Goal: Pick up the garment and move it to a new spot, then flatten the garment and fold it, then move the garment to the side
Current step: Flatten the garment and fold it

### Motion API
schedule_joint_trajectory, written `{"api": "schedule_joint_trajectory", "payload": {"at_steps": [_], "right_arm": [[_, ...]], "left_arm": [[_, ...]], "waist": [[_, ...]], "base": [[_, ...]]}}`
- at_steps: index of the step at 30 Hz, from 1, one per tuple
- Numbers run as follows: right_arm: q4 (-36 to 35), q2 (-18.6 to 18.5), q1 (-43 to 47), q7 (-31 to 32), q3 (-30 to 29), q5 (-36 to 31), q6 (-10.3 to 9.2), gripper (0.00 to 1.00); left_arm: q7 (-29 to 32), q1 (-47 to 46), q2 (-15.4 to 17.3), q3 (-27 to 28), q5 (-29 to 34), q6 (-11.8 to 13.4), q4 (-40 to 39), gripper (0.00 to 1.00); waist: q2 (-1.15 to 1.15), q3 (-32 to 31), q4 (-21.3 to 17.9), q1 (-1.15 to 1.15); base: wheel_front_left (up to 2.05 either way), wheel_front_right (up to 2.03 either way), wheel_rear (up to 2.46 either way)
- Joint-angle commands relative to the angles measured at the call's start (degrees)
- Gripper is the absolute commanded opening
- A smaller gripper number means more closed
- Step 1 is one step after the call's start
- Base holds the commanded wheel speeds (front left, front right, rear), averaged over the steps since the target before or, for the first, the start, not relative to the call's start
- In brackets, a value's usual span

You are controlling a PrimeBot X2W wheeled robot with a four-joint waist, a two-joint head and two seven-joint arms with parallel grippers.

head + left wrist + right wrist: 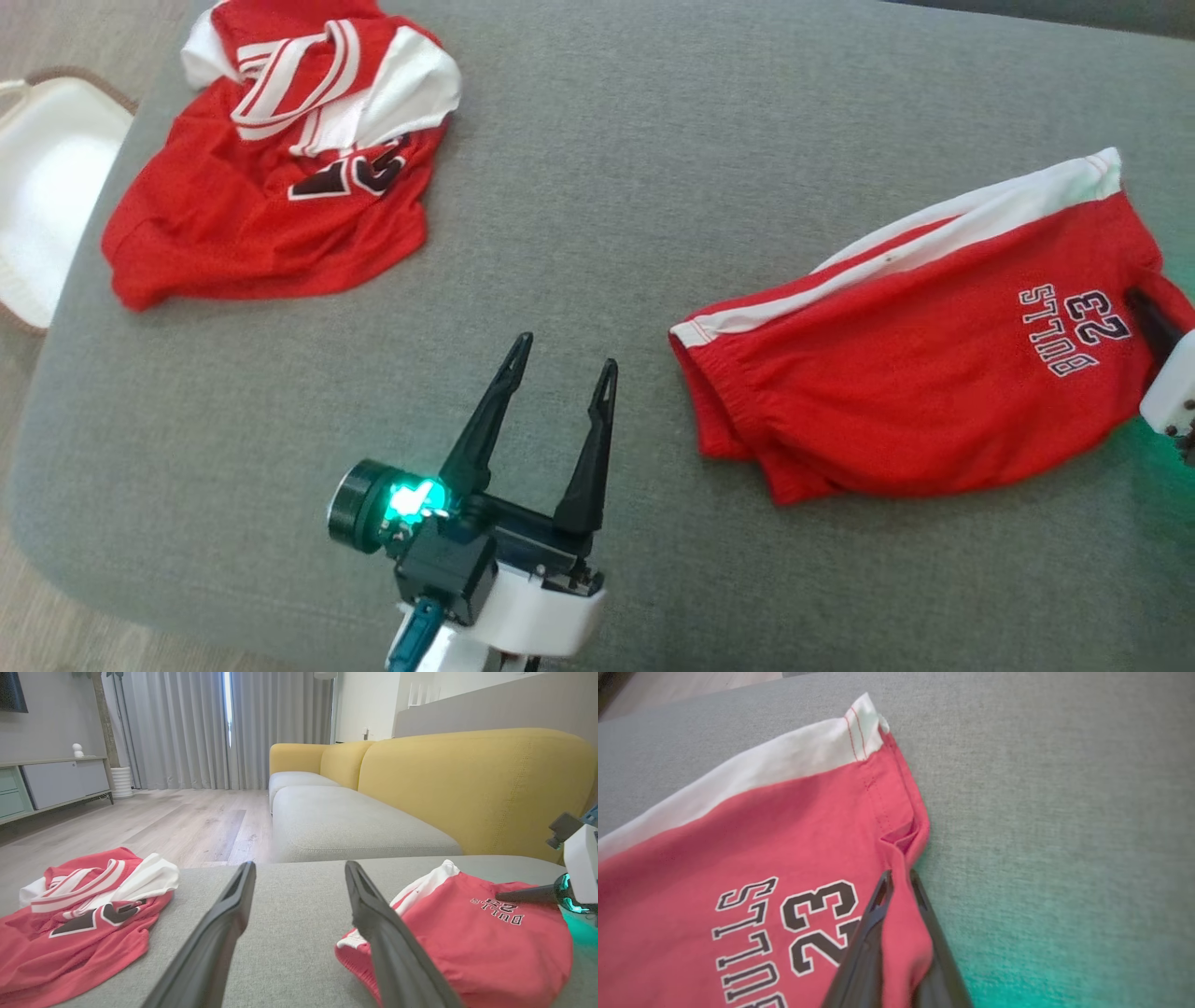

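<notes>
The shorts, red with a white stripe down one side, lie on the right half of a grey upholstered cushion. The gathered waistband points toward the middle of the cushion and the leg hem toward the robot's right. The cloth lies mostly flat, with soft wrinkles near the waistband. The white stripe runs along the far edge. A dark print reading "BULLS 23" sits near the hem end and looks turned sideways from the head camera.

The right claw is pinched closed on the hem edge of the shorts, just beside the "23". In its wrist view a ridge of red fabric stands between the two dark fingers, a little below a small notch in the hem. A green glow falls on the cushion next to it.

The left claw stands wide open and holds nothing. It hangs over bare cushion near the front middle, between the two garments and apart from both. Its fingers point away from the robot.

A crumpled red jersey with white trim and dark numerals lies bunched at the far left of the cushion, well apart from the shorts.

In the left wrist view, a yellow sofa with grey seats stands beyond the cushion. A pale wooden floor and long grey curtains lie further back
</notes>
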Motion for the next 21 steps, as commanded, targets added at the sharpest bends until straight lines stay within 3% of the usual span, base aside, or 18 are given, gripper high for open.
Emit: {"api": "schedule_joint_trajectory", "payload": {"at_steps": [1, 15, 21], "right_arm": [[0.4, -1.5, 0.1, -1.2, 1.1, -0.2, 0.37, 0.0], [4.2, -2.3, -1.1, -6.8, -2.0, -1.2, 0.37, 0.0], [4.2, -1.8, 0.7, -9.0, -3.5, -1.9, 0.37, 0.0]], "left_arm": [[-0.3, -0.4, -0.3, 2.0, 0.6, 0.3, -2.3, 1.0], [-0.3, 1.6, 1.5, 8.3, 3.5, -1.6, -2.2, 1.0], [-0.3, 2.6, 1.7, 10.2, 3.9, -2.1, -1.4, 1.0]], "waist": [[0.0, -0.1, -1.0, 0.0], [0.0, -2.6, -15.1, 0.0], [0.0, -4.1, -18.8, 0.0]], "base": [[0.0, 0.0, 0.0], [0.0, 0.0, 0.0], [0.0, 0.0, 0.0]]}}
